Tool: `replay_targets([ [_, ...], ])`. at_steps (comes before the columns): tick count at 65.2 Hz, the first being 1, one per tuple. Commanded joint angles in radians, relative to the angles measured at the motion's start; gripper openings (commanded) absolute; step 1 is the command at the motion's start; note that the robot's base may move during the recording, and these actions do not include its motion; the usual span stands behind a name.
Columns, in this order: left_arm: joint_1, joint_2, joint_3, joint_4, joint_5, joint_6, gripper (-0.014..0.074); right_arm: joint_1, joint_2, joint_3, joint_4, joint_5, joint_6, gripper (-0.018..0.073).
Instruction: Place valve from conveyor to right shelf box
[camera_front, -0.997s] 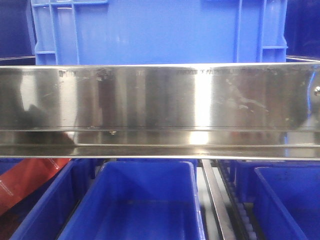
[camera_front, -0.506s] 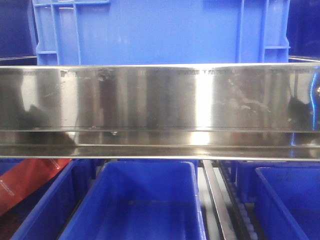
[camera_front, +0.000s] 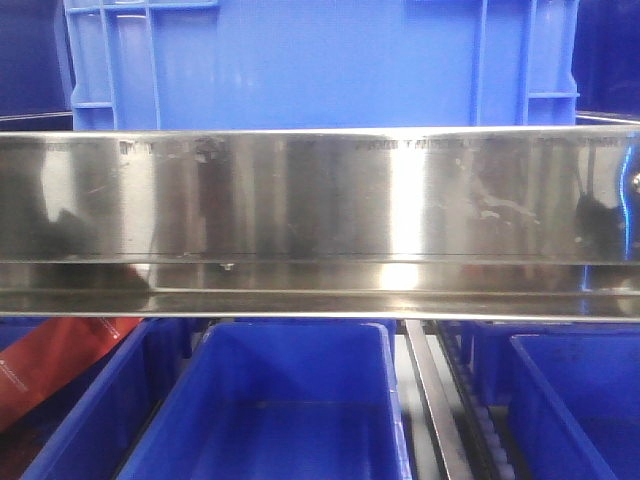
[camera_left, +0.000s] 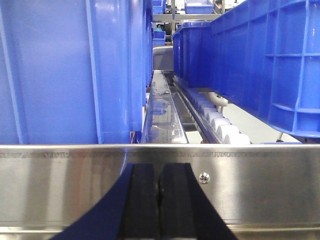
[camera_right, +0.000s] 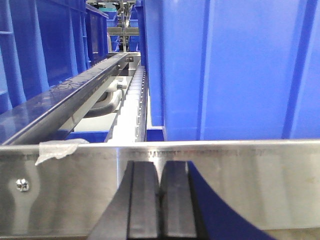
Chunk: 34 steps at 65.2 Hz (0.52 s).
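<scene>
Both sets of jaws were recorded pressed together with nothing between them: the left gripper (camera_left: 159, 200) and the right gripper (camera_right: 160, 202) each showed two flat, matte black rubber pads meeting along a thin vertical seam. Each was seen directly before a brushed steel rail (camera_front: 320, 195), smooth, reflective and finely scratched.

In the left wrist view, a small screw (camera_left: 203, 177) was noted in the rail just right of the pads. Beyond it, a tall blue crate (camera_left: 70, 70) with ribbed plastic walls stood at left, a second ribbed blue crate (camera_left: 260, 65) at right, and a row of white cylindrical rollers (camera_left: 220, 125) ran away between them beside a shiny metal strip (camera_left: 162, 112).

In the right wrist view, a torn piece of pale tape (camera_right: 60, 149) was seen on the rail's top edge, with a blue crate wall (camera_right: 235, 70) filling the right side.

Only the front view showed the lower tier: an open blue bin (camera_front: 295, 400), another blue bin (camera_front: 580, 400) at right, and a red sheet (camera_front: 50, 365) at lower left.

The valve could not be located in any view.

Compared with an earlier frame, the front view had shifted slightly: a dark reflection had appeared at the rail's right end.
</scene>
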Motion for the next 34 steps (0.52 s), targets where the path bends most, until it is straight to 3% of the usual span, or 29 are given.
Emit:
replay_targets([
  [1,0.001,-0.004,-0.001,0.002,-0.017,-0.005,-0.0111,-0.006,-0.003,0.001,-0.001,-0.017,-0.006,-0.0162],
  [34,0.001,-0.004,-0.001,0.002,-0.017,-0.005,-0.0111,-0.006,-0.003,0.001,-0.001,-0.017,-0.006,-0.0162],
])
